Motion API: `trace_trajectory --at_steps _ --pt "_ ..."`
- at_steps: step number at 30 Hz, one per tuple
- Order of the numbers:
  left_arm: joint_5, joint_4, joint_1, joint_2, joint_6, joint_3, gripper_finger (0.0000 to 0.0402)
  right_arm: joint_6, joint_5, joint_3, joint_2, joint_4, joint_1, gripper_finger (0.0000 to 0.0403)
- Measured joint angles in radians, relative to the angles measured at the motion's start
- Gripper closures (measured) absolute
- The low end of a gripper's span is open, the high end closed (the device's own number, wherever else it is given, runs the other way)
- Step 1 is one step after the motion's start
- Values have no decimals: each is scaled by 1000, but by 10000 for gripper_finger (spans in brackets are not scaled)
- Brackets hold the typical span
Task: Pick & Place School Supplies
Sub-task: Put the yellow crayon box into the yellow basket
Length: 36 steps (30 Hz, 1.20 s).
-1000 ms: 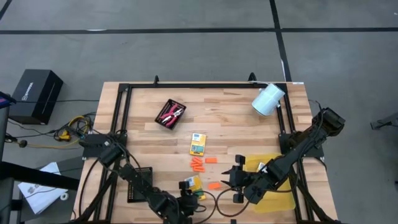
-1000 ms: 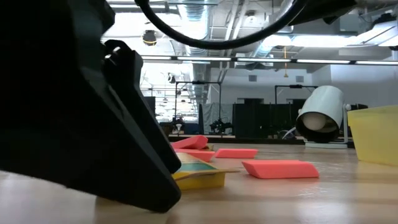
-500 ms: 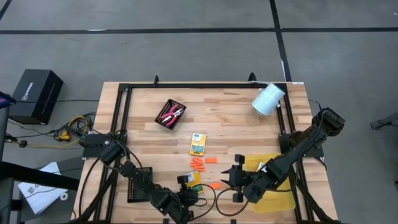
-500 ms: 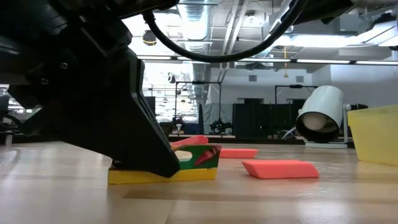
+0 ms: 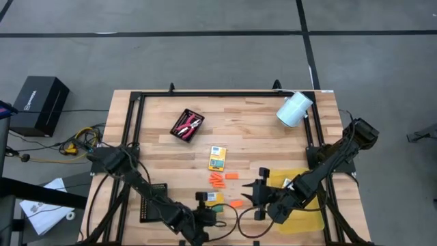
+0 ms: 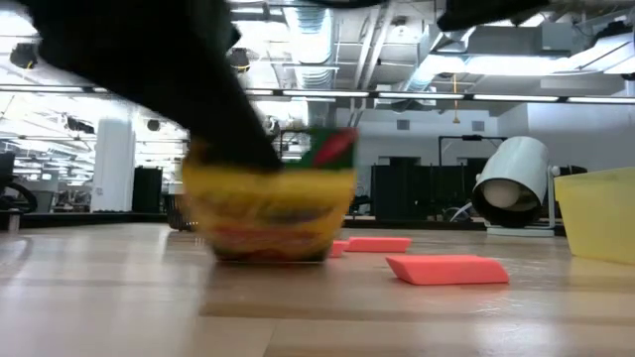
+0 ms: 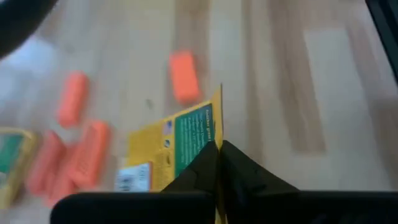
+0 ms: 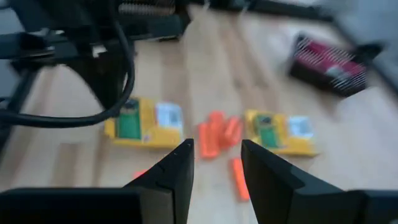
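Gripping a yellow crayon box (image 5: 213,198) by its edge, the left gripper (image 5: 205,207) sits at the near edge of the counter (image 5: 246,130), its jaws closed thin on the card; in the low view the box (image 6: 270,203) hangs tilted just above the wood, and the left wrist view shows the box (image 7: 173,152) pinched between the two dark fingers (image 7: 199,174). The right gripper (image 5: 258,193) hovers just beside it, its jaws partly apart and holding nothing, pointed toward the cluster of small orange pieces (image 5: 218,180). One more orange piece (image 5: 235,203) lies between the two grippers. A second crayon box (image 5: 217,158) lies flat near the middle of the counter, just beyond the orange pieces. Farther back, a black mesh tray (image 5: 187,126) holds red-handled tools. A translucent yellow bin (image 5: 304,205) stands under the right arm, and a white lamp stands at the far right corner.
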<state>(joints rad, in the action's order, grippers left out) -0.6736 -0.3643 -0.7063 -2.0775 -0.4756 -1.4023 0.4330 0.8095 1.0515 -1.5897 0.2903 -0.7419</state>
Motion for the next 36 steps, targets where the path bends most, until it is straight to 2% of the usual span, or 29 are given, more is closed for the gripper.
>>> trace_trajectory --at_steps 8,16,20,25,36 --pt "-14 73 88 12 190 1 400 -118 260 22 50 -10 -67 278" --pt "14 284 162 52 449 -2 400 -146 446 24 174 51 -155 278" --pt "11 315 181 106 534 -2 400 -146 505 24 234 89 -193 278" --pt "4 383 208 169 658 -2 400 -146 527 25 283 122 -218 278" --pt "192 557 299 160 787 -2 400 -179 554 25 317 128 -221 278"
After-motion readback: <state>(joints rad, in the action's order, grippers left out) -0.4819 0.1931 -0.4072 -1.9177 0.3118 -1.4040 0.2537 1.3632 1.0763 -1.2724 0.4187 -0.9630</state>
